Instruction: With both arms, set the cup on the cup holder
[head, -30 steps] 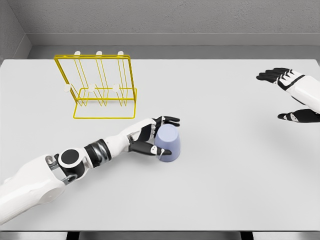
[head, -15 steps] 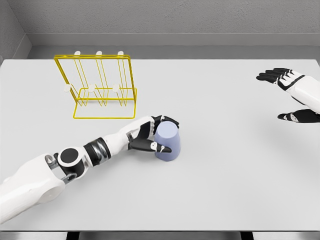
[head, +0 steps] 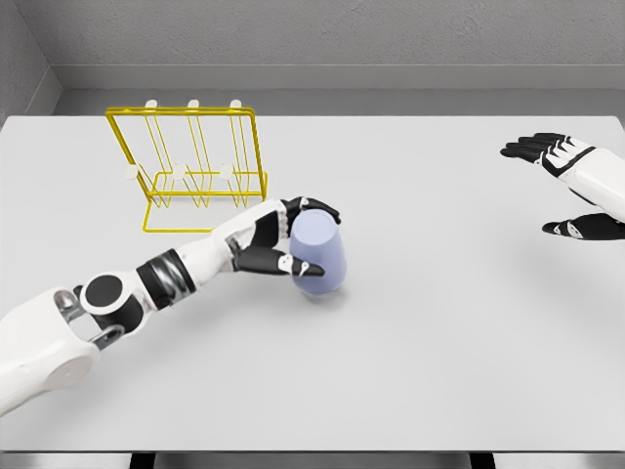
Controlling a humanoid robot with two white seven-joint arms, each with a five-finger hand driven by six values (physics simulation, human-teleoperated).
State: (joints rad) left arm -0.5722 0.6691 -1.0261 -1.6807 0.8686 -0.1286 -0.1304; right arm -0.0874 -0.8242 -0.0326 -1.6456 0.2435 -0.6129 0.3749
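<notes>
Since earlier frame: left hand (head: 283, 241) with lavender cup (head: 317, 254) shifted up and slightly left, toward yellow wire cup holder (head: 190, 171); cup looks lifted or tipped off white table (head: 439, 322). Left hand clamped round cup, fingers over top, thumb on near side. Cup just right of holder's base, not on any peg. Right hand (head: 571, 186) idle at right edge, fingers spread, empty. Advice: keep grip firm, raise cup above white-tipped pegs (head: 192, 104), keep mouth downward, align over one peg, lower slowly, avoid knocking frame.
</notes>
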